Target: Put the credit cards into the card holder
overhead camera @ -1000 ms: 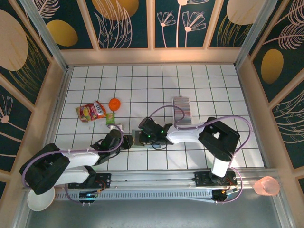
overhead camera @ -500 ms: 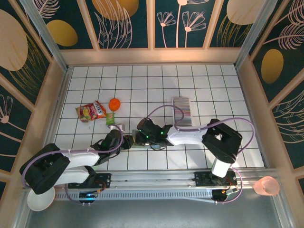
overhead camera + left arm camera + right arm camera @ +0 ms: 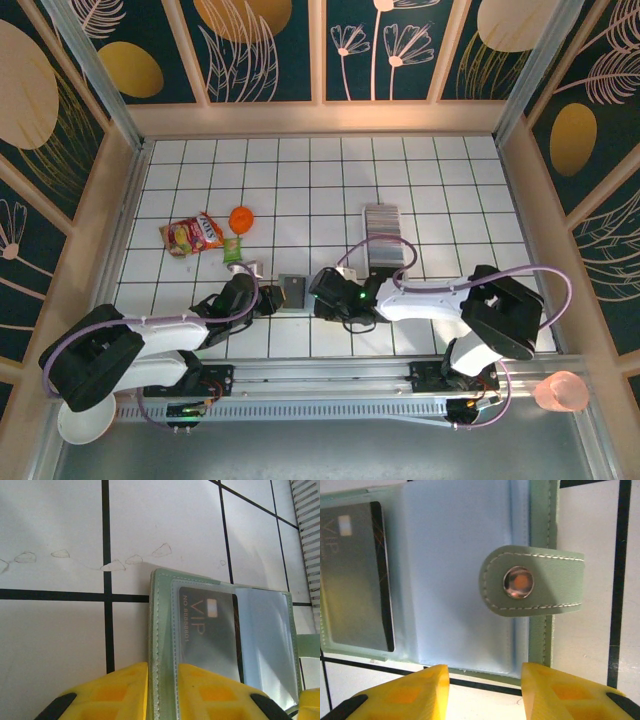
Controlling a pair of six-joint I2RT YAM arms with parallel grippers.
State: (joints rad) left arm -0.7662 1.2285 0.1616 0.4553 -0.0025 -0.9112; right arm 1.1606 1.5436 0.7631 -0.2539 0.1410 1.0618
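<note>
The card holder lies with its left edge at the part-open left end effector; the right end effector is parted, empty, beside it.

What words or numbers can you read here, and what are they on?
"VIP": on the grey card in the card holder.
"NO 8888001": small print beside it on that card; digits not certain.
Snack packet: printed name too small to read.
</note>
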